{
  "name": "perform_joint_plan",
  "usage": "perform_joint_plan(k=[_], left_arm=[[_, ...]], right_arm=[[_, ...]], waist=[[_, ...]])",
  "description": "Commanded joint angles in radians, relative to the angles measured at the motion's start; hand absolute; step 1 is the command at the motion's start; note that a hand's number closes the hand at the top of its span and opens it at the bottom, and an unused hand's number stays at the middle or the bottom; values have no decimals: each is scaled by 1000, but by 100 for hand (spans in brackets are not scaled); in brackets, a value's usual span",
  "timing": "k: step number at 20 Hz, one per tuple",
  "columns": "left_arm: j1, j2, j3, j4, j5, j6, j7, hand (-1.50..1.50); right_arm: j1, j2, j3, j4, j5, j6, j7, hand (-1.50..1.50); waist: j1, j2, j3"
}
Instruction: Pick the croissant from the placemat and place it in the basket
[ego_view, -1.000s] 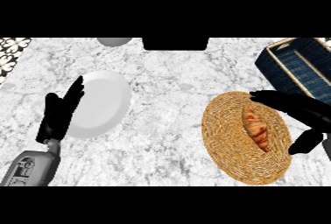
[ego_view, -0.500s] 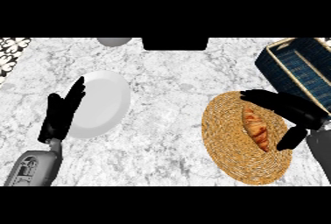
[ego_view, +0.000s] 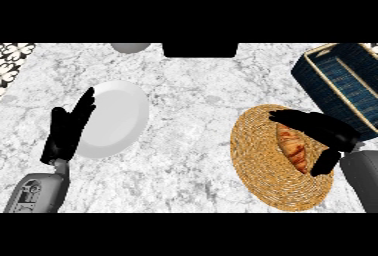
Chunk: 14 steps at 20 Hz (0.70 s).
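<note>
since the earlier frames the right hand has slid in from the 3 o'clock edge toward the middle of the woven placemat and now sits over the croissant; the left hand has stayed where it was

right hand: fingers stretched across the top end of the croissant, thumb hanging down along its 3 o'clock side, so the pastry lies in the gap between them; whether they actually touch or clasp it cannot be told. the croissant lies on the placemat, toward its 3 o'clock half

the dark blue basket stands at 1 o'clock from the placemat, just beside it

left hand rests open, fingers straight and pointing to 12 o'clock, at the 9 o'clock rim of the white plate

no writing or brand can be read anywhere
</note>
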<state>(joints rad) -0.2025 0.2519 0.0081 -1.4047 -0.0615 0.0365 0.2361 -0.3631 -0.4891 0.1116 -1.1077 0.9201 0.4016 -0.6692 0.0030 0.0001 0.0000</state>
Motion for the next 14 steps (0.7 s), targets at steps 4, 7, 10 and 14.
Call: perform_joint_plan(k=[4, 7, 10, 14], left_arm=[[21, -27, 19, -5, -31, -15, -8, 0], [7, 2, 55, -1, -2, -73, -11, 0], [-41, -35, 37, 84, -34, -42, -48, 0], [-47, -46, 25, 18, -54, -18, 18, 0]], right_arm=[[0, 26, -23, -8, 44, 30, -2, -150], [-38, 63, -37, 75, 67, -19, -12, -150], [-14, 54, 14, 97, 125, -75, -72, 150], [-70, 62, -3, 172, 162, -209, -132, 150]], waist=[[-2, -1, 0], [0, 0, 0], [-2, 1, 0], [4, 1, 1]])
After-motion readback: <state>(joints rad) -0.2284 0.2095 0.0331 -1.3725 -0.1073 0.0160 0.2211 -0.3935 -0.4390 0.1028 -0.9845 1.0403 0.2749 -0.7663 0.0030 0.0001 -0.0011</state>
